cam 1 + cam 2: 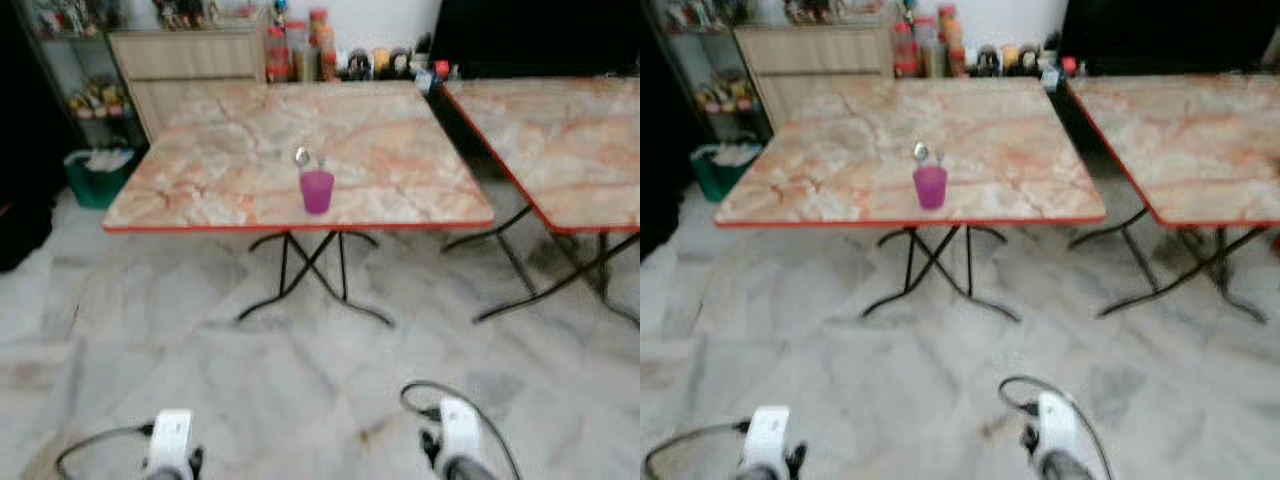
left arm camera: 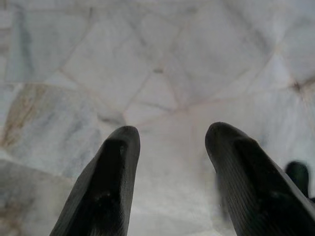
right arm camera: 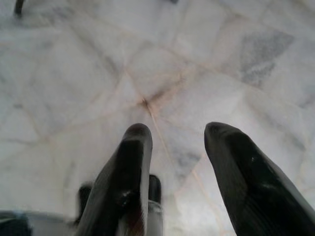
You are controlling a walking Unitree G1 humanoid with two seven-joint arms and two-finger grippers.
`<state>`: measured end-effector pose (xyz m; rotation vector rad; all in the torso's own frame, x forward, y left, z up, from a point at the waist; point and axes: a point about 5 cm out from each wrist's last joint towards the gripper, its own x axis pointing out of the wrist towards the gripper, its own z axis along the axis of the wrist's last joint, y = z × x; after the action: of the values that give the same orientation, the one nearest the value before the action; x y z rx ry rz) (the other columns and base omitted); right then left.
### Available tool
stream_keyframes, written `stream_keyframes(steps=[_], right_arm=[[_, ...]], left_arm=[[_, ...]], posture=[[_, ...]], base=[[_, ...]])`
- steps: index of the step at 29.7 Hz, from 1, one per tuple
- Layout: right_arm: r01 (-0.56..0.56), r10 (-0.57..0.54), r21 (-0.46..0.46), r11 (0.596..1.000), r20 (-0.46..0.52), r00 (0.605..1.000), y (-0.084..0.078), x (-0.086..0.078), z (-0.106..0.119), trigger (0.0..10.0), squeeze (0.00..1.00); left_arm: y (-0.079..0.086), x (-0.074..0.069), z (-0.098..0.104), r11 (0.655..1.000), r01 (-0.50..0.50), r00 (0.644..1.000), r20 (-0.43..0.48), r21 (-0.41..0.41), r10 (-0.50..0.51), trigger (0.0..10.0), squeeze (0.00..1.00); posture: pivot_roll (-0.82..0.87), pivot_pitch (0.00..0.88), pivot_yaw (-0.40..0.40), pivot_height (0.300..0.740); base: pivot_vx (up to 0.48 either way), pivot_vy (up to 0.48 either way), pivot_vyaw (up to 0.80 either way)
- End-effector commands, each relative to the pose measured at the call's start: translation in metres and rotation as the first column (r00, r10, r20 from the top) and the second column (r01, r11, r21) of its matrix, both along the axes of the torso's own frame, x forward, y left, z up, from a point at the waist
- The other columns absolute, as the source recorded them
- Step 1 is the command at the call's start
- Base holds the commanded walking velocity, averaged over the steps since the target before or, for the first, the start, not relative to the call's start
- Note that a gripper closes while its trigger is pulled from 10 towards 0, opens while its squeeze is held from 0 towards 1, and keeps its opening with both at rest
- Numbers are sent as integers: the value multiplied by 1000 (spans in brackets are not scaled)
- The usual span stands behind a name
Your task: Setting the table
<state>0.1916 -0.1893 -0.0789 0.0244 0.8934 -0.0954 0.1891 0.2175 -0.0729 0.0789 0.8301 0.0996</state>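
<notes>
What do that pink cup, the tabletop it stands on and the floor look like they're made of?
The cup looks like see-through tinted plastic: even magenta, no glassy sparkle, though blur leaves that open. The tabletop has a glossy, pinkish marble pattern with a thin red edge, which suggests printed laminate rather than stone. The floor seems polished marble tile: grey veins and visible joints.

left claw | fingers spread apart, empty | above pale marble floor

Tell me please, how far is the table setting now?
Done: a purple cup with a spoon behind it stands near the front edge of the table. In hand: nothing; the left gripper and right gripper hang open over the floor. Left: any remaining pieces.
</notes>
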Motion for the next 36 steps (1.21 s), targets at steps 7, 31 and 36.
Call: stream_keyframes(steps=[7, 31, 36], right_arm=[[-12, 12, 21, 1000, 14, 1000, 10, 5, 1, 10000, 0], [-38, 38, 24, 999, 13, 999, 15, 6, 2, 10000, 0], [-42, 42, 23, 999, 14, 999, 15, 8, 2, 10000, 0]], left_arm=[[9, 5, 5, 1000, 1, 1000, 16, 27, -1, 10000, 0], [11, 3, 4, 999, -41, 999, 8, 22, 41, 10000, 0], [9, 2, 3, 999, -46, 999, 5, 18, 46, 10000, 0]], posture=[[-17, 0, 37, 740], [-13, 0, 28, 740], [-22, 0, 27, 740]], base=[[0, 193, 0], [194, 0, 0], [363, 0, 0]])
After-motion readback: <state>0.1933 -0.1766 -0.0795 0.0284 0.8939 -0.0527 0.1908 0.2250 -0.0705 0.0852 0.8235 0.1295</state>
